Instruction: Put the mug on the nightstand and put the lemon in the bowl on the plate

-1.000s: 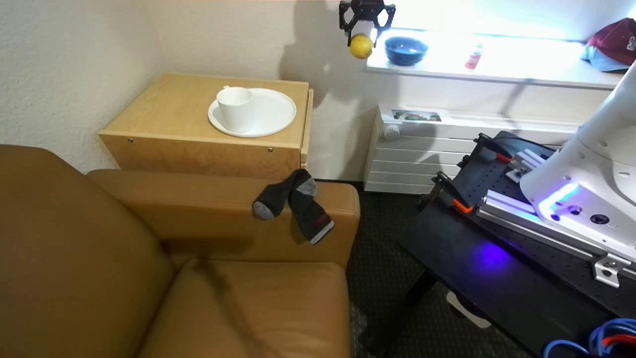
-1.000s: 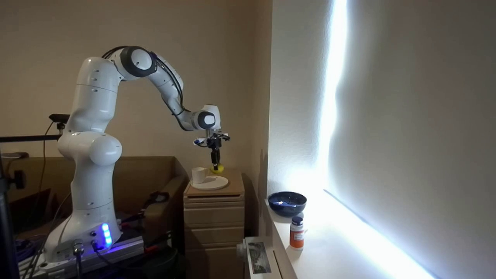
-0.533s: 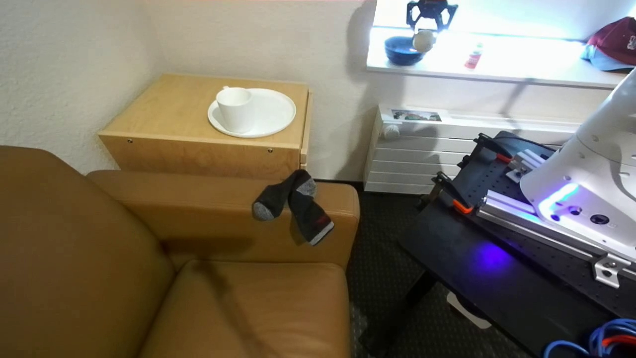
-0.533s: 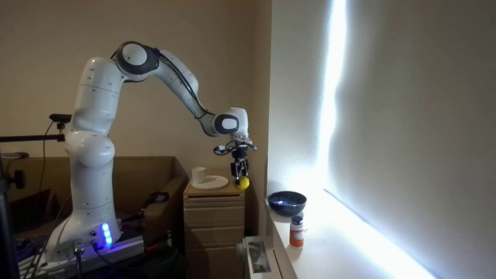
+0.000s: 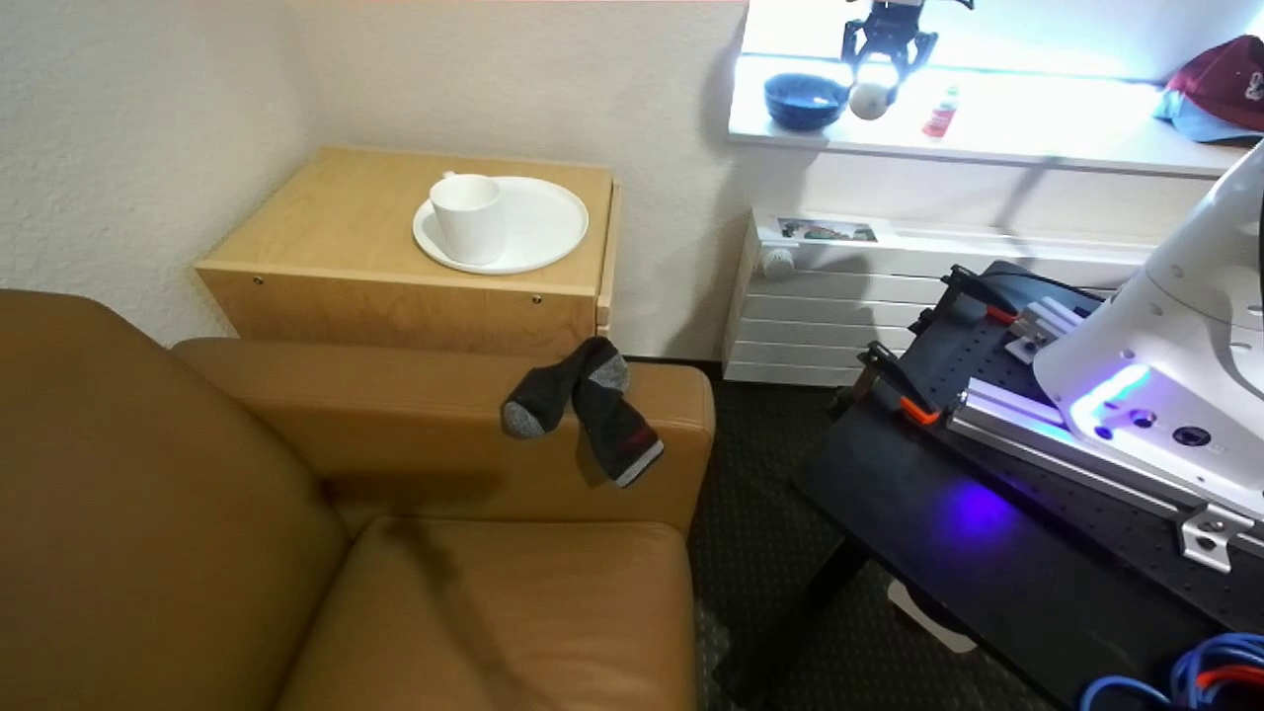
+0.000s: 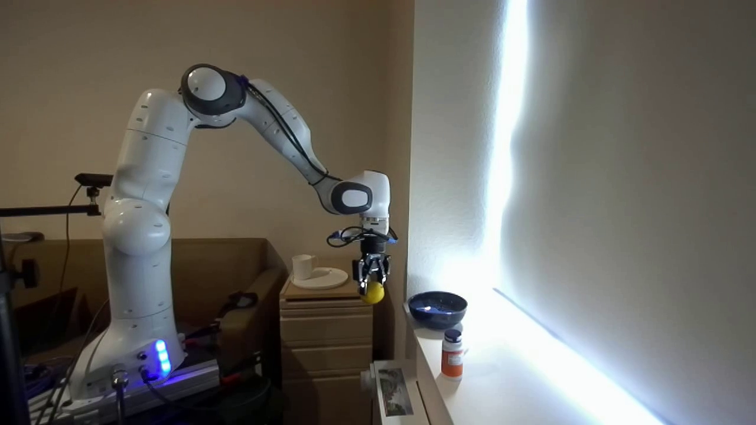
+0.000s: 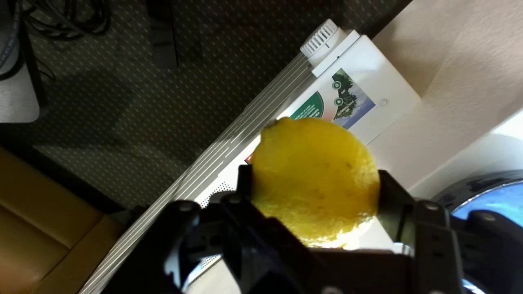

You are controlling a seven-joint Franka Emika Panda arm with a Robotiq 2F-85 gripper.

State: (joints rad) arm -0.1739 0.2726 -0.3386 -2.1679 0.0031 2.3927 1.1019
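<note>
Clearly, the black two-fingered gripper has its jaws clamped on the small round yellow lemon, one finger at each side of the fruit in the wrist view. The lemon hangs in the air, near but outside the round glossy dark-blue bowl, which stands upright on the white windowsill. Beneath the lemon, as the wrist view shows, lies the top of the white slatted radiator, with part of the bowl visible at the right edge. The plain white cylindrical mug stands upright on the round flat white plate, off-centre toward the brown leather sofa, its handle turned away from the sofa. That plate, well apart from the bowl, rests on the boxy light-wood nightstand; both exterior views confirm the arrangement. Also on the windowsill, near the bowl, is an upright white bottle with an orange label and a dark lid. In an exterior view, a maroon and light-blue cap lies farther along the same windowsill. Dark grey socks with lighter patches are draped over the sofa's arm, and the white jointed robot arm is mounted at a black table
</note>
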